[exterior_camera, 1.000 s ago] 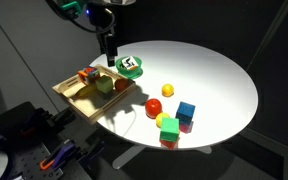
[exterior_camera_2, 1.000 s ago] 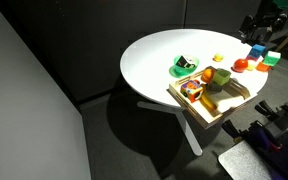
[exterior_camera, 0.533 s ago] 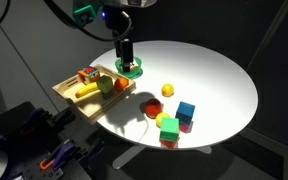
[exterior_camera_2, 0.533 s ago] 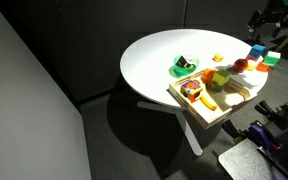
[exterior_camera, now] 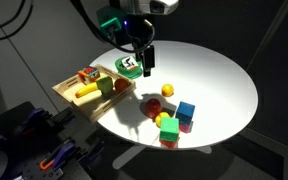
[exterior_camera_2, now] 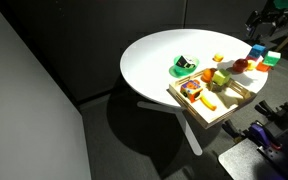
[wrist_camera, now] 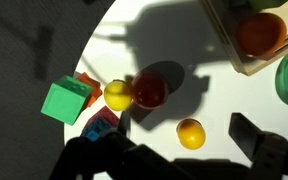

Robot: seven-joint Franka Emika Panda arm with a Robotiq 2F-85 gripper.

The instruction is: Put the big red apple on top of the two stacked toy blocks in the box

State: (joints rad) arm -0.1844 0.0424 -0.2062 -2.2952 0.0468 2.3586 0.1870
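Risk: the apple (wrist_camera: 150,90) is round and glossy and touches a yellow ball (wrist_camera: 117,95), so the jaws may squeeze it out or knock the ball away. It may also roll off the blocks (exterior_camera: 87,74) or topple them. It lies toward the table's (exterior_camera: 214,70) front edge, outside the box (exterior_camera: 69,97). The gripper (exterior_camera: 146,65) hangs wide open and empty, touching nothing.

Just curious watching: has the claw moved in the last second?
Yes. The gripper has moved away from the box, past the green-and-white dish, toward the table's middle.
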